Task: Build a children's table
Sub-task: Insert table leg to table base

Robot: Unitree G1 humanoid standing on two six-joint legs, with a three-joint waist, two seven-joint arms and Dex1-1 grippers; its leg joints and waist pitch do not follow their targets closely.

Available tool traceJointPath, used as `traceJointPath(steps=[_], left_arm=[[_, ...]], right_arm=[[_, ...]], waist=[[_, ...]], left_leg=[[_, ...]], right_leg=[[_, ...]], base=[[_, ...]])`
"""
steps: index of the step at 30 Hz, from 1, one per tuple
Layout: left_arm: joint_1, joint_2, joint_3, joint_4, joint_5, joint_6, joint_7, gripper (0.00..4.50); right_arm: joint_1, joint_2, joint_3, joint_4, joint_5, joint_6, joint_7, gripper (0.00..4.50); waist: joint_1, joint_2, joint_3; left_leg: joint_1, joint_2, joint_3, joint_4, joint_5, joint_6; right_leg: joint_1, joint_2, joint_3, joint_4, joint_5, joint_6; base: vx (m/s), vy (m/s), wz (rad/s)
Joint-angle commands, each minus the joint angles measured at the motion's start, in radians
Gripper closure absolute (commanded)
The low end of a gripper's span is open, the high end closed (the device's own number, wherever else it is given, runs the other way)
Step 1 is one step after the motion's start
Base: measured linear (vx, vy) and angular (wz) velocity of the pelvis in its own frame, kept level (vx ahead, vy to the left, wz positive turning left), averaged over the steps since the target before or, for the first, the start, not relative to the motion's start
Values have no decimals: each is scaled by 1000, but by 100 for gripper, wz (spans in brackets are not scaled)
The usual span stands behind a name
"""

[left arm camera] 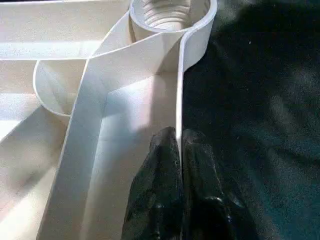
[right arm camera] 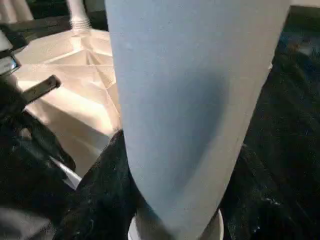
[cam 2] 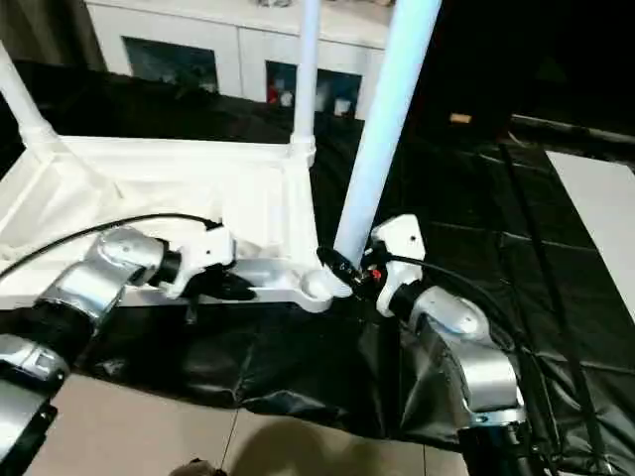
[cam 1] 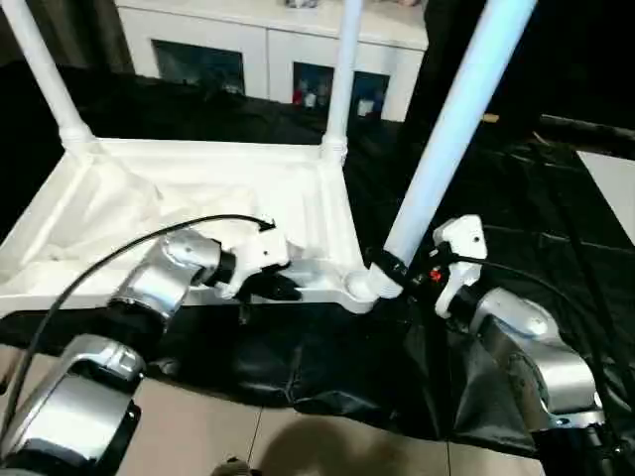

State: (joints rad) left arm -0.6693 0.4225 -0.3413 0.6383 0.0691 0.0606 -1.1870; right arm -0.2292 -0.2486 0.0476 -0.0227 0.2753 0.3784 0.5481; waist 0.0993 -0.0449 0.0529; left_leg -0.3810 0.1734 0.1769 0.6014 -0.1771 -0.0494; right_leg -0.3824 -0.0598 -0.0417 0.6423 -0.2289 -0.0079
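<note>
The tabletop (cam 1: pixel 198 213) lies upside down on a black sheet (cam 1: pixel 476 188) over the floor, ribbed underside up. Two legs already stand in its far corner sockets: one at the far left (cam 1: pixel 40 69), one at the far right (cam 1: pixel 342 74). A third leg (cam 1: pixel 451 129) leans with its foot at the near right socket (cam 1: pixel 362 288), tilted, so it looks not yet seated.

The left pincer (left arm camera: pixel 179 150) is clenched on the thin rim wall of the tabletop just short of that socket, steadying it. The right pincer (cam 1: pixel 392 268) is closed around the third leg low down, close to the socket.

The tabletop looks like light, hollow plastic: stiff along the ribs, but likely to slide on the sheet, so pinning the rim makes sense. The leg is smooth, round and tapered, probably slippery under turning; gripping near its thick base gives the best control for straightening it and threading it in.
</note>
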Motion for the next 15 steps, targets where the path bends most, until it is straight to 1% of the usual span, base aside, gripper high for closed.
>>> traceJointPath(steps=[1,2,3,4,5,6,7,8,9,10,11,12,13,14,15], left_arm=[[79,-26,20,-132,-35,133,59,450],[96,-28,27,-164,-39,156,70,450],[110,-29,31,-193,-38,183,85,450],[110,-29,31,-193,-38,183,85,450],[132,-30,37,-235,-40,221,102,450],[154,-28,39,-277,-47,254,105,450],[160,-27,38,-288,-50,260,102,450],[165,-26,36,-297,-52,261,100,450],[167,-24,33,-299,-50,260,96,450],[172,-20,25,-307,-45,260,89,450],[177,-18,24,-320,-41,271,89,450],[185,-8,16,-351,-26,298,84,450],[191,-3,13,-369,-24,316,85,450],[192,1,10,-376,-21,323,86,450],[192,3,8,-380,-19,328,87,450]], right_arm=[[-17,4,-32,5,43,59,-18,262],[-19,8,-36,6,55,73,-17,262],[-23,12,-40,9,65,85,-15,262],[-23,12,-40,9,65,85,-15,262],[-34,15,-34,21,73,98,-3,262],[-48,20,-28,41,76,105,6,262],[-54,21,-26,50,75,106,9,262],[-61,22,-24,61,75,110,14,262],[-66,20,-20,70,71,108,19,262],[-78,13,-9,90,60,103,33,262],[-85,9,-4,100,56,106,41,262],[-107,-5,8,126,46,106,61,262],[-112,-8,9,131,46,109,62,262],[-119,-8,8,138,48,110,62,262],[-123,-8,6,142,50,112,61,262]], waist=[[2,6,-60],[-1,3,-60],[-3,-1,-58],[-4,2,-57],[-8,-6,-56],[-9,-8,-56],[-13,-5,-52],[-10,-6,-51],[-10,-6,-51],[-9,-9,-50],[-9,-8,-51],[-9,-9,-51],[-12,-6,-52],[-12,-11,-53],[-12,-10,-53]], left_leg=[[28,69,-22,-81,-183,0],[26,70,-22,-81,-177,3],[22,68,-20,-80,-170,11],[22,65,-20,-79,-169,12],[20,64,-20,-81,-172,12],[19,65,-20,-81,-172,11],[17,61,-20,-81,-179,12],[23,61,-18,-80,-195,6],[23,61,-19,-80,-200,4],[22,61,-19,-81,-198,0],[22,61,-19,-82,-197,-1],[21,63,-21,-83,-191,-6],[21,62,-20,-83,-179,-7],[22,63,-20,-82,-177,-7],[19,62,-21,-82,-170,-4]], right_leg=[[40,-99,47,-70,-22,-250],[41,-99,48,-70,-19,-253],[41,-98,49,-73,-27,-250],[38,-95,49,-77,-46,-241],[40,-93,48,-77,-62,-232],[40,-95,49,-77,-72,-229],[38,-95,49,-84,-117,-220],[32,-94,50,-91,-164,-204],[32,-94,51,-91,-178,-200],[32,-94,51,-93,-196,-190],[32,-95,51,-93,-199,-187],[33,-94,50,-89,-192,-183],[32,-91,49,-88,-165,-185],[32,-91,50,-87,-154,-188],[34,-92,49,-84,-141,-191]], base=[[0,0,0],[0,0,0],[0,0,0],[0,0,0],[0,0,0],[0,0,0],[0,0,0],[0,0,0],[0,0,0],[0,0,0],[0,0,0],[0,0,0],[0,0,0],[0,0,0],[0,0,0]])
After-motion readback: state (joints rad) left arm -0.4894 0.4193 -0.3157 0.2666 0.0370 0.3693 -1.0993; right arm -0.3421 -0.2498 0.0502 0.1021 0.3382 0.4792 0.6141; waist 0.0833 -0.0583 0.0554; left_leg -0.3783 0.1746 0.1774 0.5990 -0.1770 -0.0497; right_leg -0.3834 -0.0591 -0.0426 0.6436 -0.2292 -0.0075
